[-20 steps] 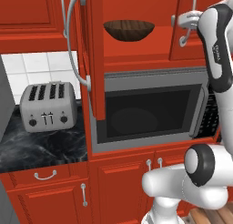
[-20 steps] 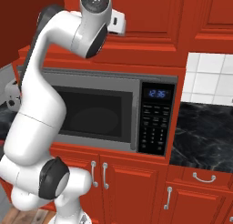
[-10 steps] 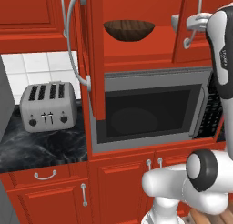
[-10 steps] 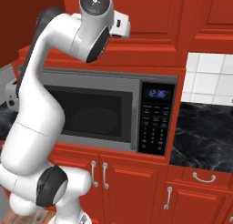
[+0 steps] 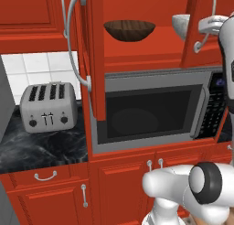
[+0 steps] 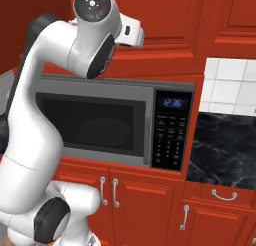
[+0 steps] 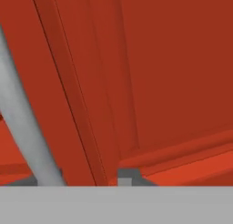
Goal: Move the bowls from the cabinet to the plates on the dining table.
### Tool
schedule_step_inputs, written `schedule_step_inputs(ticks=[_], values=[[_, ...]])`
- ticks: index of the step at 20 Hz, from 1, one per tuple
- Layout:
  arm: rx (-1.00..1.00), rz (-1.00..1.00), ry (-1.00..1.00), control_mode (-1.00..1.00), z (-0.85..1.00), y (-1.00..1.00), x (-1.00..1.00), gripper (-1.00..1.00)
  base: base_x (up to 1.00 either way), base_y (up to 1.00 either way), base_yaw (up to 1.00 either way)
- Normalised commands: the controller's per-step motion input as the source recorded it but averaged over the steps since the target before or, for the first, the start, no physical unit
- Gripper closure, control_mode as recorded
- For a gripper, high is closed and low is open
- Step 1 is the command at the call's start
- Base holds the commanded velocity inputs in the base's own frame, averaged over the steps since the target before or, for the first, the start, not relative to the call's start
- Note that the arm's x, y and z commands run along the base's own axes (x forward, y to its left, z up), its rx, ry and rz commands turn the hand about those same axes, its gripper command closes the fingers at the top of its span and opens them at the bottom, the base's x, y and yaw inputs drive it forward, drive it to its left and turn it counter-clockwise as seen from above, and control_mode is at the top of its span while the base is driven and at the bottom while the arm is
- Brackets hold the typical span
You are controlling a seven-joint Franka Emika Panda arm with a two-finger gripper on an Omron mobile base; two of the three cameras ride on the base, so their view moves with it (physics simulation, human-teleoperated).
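Upper frame: cabinet [image 5: 137, 59] open, brown bowl [image 5: 129, 30] mid-shelf, white bowl [image 5: 181, 25] by right door edge; jaw state I cannot tell; microwave [image 6: 120, 122] reads 12:36.

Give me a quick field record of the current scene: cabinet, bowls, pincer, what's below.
cabinet: both doors open, red inside
wooden bowl: on the cabinet shelf, left of centre
white bowl: on the same shelf, to the right, partly behind the right door
pincer: jaw state cannot be told; the hand view is close on a red door panel and silver handle
below: microwave, shut; toaster on the counter
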Motion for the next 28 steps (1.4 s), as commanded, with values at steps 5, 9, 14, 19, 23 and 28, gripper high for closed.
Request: schedule_step_inputs(ticks=[5,9,14,19,23,28], values=[[0.00,-0.05,0.00,-1.00,0.00,-0.47,-0.74,1.00,0.00,0.00,0.00],[0.00,-0.04,0.00,-1.00,0.00,-0.50,-0.51,1.00,0.00,0.00,0.00],[0.00,-0.04,0.00,-1.00,-0.01,-0.57,-0.34,1.00,0.00,0.00,0.00],[-0.01,-0.04,0.00,-1.00,-0.07,-0.68,-0.22,1.00,0.00,0.00,0.00],[0.00,-0.05,0.00,-1.00,-0.05,-0.65,-0.29,1.00,0.00,0.00,0.00],[0.00,-0.05,0.00,-1.00,-0.02,-0.64,-0.42,1.00,0.00,0.00,0.00]])
